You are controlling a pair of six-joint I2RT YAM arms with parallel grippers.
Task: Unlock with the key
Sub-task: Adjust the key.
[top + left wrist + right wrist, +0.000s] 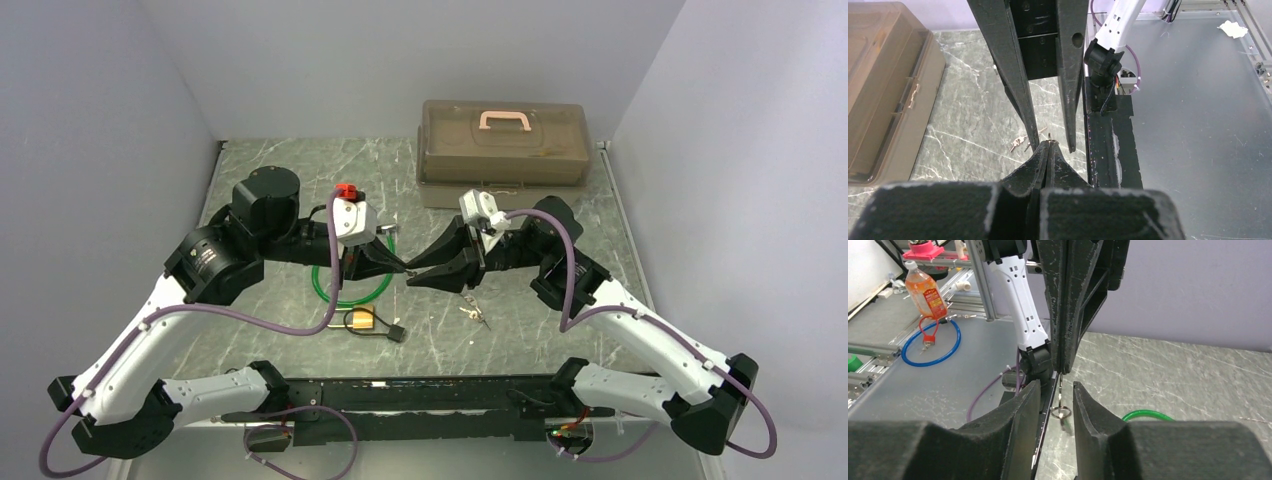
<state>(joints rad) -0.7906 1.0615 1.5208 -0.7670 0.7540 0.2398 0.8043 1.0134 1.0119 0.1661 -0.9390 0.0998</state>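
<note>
The two grippers meet tip to tip above the middle of the marbled table (300,170), the left one reaching in from the left and the right one from the right.

The left gripper (1048,147) has its fingers pressed together. Pinched at their very tips is the key (1060,390), a thin silver sliver. In the right wrist view it hangs straight down from those closed tips, with a small wire ring at its lower end. It is held up off the table.

The right gripper (1056,385) has its fingers narrowly apart. The key's shaft and ring sit in the gap between them. A strip of background shows on either side of the metal, so neither pad looks to be touching it, though the gap is slim. From the left wrist camera the same two fingers appear as long dark blades straddling the left gripper's tip.

On the table just near and right of the meeting point lies a small cluster of loose keys (472,313). The brass padlock (361,320) lies flat to the near left of the grippers. It is at the near edge of a green cable loop (1147,414) that lies beneath the left gripper. Whether lock and cable touch I cannot tell. A brown toolbox with a pink handle (503,150) stands closed at the far side, against the back wall.
</note>
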